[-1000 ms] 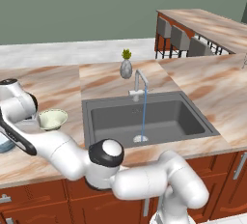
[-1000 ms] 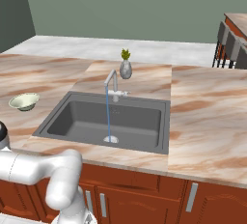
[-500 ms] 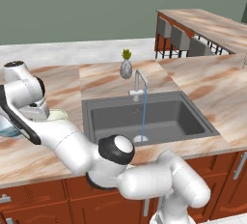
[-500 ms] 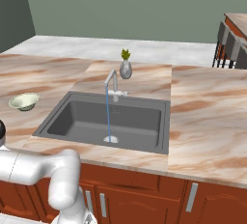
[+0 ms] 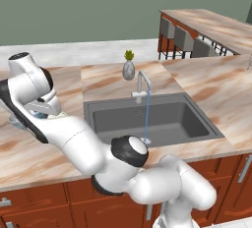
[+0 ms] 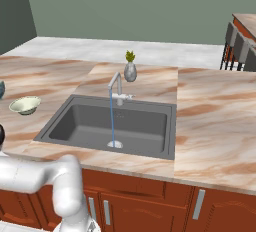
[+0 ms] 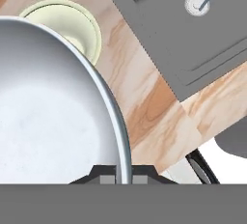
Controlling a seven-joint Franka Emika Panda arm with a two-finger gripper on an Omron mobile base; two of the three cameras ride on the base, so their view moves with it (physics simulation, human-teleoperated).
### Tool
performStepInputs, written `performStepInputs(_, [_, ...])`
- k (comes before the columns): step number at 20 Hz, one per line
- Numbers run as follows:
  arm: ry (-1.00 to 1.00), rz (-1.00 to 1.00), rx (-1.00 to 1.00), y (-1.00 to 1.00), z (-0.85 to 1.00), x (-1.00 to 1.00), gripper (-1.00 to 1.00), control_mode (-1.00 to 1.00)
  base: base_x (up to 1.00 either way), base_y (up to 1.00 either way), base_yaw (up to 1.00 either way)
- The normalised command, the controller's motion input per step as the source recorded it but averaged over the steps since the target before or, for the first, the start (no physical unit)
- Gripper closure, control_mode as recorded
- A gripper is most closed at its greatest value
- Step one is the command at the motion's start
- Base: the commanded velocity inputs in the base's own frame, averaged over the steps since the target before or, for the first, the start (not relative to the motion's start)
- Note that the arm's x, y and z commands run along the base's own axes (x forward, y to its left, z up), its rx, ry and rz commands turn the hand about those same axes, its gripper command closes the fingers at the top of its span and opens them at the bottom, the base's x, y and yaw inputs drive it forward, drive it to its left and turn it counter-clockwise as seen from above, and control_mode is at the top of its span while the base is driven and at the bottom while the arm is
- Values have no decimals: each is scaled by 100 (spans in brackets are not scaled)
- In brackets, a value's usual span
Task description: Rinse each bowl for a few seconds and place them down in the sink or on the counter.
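The arm bends up and over to the left side of the left base view, its white hand sitting at the far left over the bench (image 5: 29,153). In the hand view the pincer (image 7: 123,175) is at the bottom middle, its two dark tips pressed close together on the rim of the big bowl (image 7: 48,112), which takes up the whole left half of that frame. So the pincer is closed on that rim, and the pale blue-white bowl is held with its hollow facing the camera.

Behind the big bowl, in the upper left of the hand view, the small bowl (image 7: 72,22) peeks out, cream-green, sitting on the marbled stone. In the right base view it shows at the left edge, mid-height, upright on the bench just left of the sink (image 6: 90,126), near its edge but apart from it. A sliver of blue-white at the far left edge of that view, above the small bowl, may be the big bowl; I cannot tell for certain.

The sink is the dark grey basin in the middle of both base views. The faucet (image 6: 116,83) stands at its back rim, and a thin blue stream of water (image 6: 112,121) drops straight to the drain (image 6: 114,145). In the hand view the drain sits in the upper right.

A small grey vase (image 5: 128,69) with a plant stands behind the faucet, in the upper middle of the left base view.
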Motion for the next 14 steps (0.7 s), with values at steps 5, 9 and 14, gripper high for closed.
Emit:
performStepInputs(5, [-11, -21, -9, -55, 13, -21, 100, -100, 0, 0, 0])
performStepInputs(9, [-14, -21, -8, -50, 1, -28, 100, -100, 0, 0, 0])
performStepInputs(14, [-16, -19, -8, -53, 0, -34, 100, -100, 0, 0, 0])
